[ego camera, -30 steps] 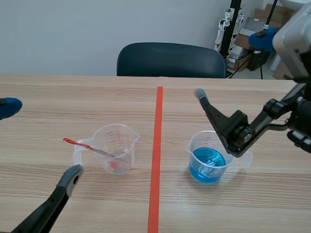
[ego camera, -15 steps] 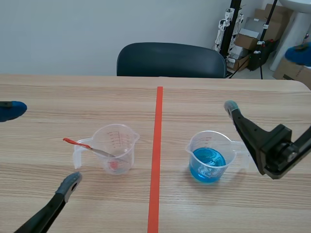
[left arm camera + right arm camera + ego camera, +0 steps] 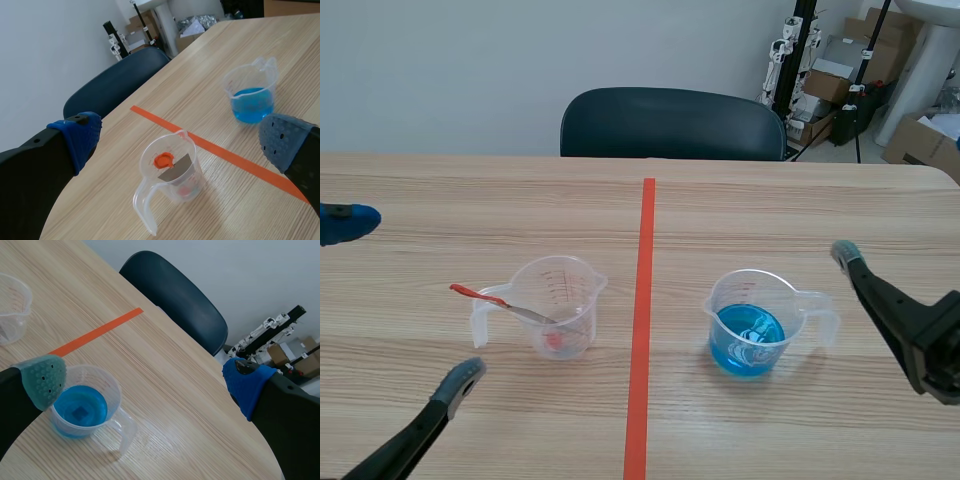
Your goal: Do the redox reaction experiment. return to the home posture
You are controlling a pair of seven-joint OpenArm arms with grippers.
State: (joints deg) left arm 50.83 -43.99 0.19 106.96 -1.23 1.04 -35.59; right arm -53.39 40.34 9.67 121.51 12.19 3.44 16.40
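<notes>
My left gripper (image 3: pixel 182 141): spread, cup (image 3: pixel 175 186) with spoon (image 3: pixel 164 161) ahead | my right gripper (image 3: pixel 145 382): spread, blue cup (image 3: pixel 82 411) beside | chair (image 3: pixel 670 122) behind table (image 3: pixel 770 200).

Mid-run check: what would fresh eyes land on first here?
The clear plastic measuring cup of bright blue liquid stands out, just right of the orange-red tape line. Left of the line sits a matching clear cup with a red-handled metal spoon leaning in it. The left gripper and right gripper flank them, open, empty.

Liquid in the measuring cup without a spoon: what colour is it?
The liquid is blue, clearest in the right wrist view.
</notes>
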